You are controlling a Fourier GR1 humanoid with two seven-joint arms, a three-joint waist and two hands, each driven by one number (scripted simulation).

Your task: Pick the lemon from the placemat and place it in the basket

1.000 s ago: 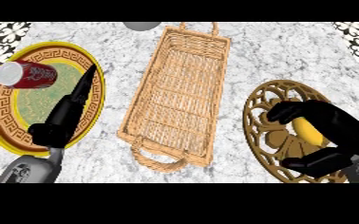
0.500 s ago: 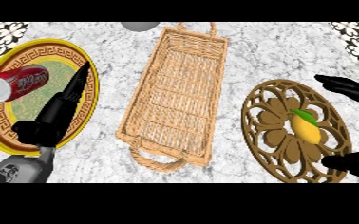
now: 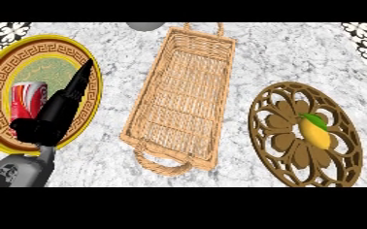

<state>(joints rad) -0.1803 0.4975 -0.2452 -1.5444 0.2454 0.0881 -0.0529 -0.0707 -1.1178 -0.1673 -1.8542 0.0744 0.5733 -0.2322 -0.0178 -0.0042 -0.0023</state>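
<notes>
Head view, looking steeply down on the marbled bench (image 3: 279,53). The lemon (image 3: 316,132), yellow with a green leaf at its upper end, lies on the round openwork placemat (image 3: 276,126) at the right, a little right of the mat's centre, touched by nothing. The woven basket (image 3: 147,121), long and rectangular with a loop handle at each end, stands in the middle of the bench, well apart from the lemon, and holds nothing. At the left, the left robot hand (image 3: 61,107) lies over a gold-rimmed plate (image 3: 43,46), its fingers straight and pointing up and to the right, holding nothing; a red can (image 3: 27,98) rests on the plate just beside it. The right robot hand shows nowhere in the view. Judged from this layout, no part of the task is complete: grasping, lifting, carrying and releasing the lemon into the basket all remain.
</notes>
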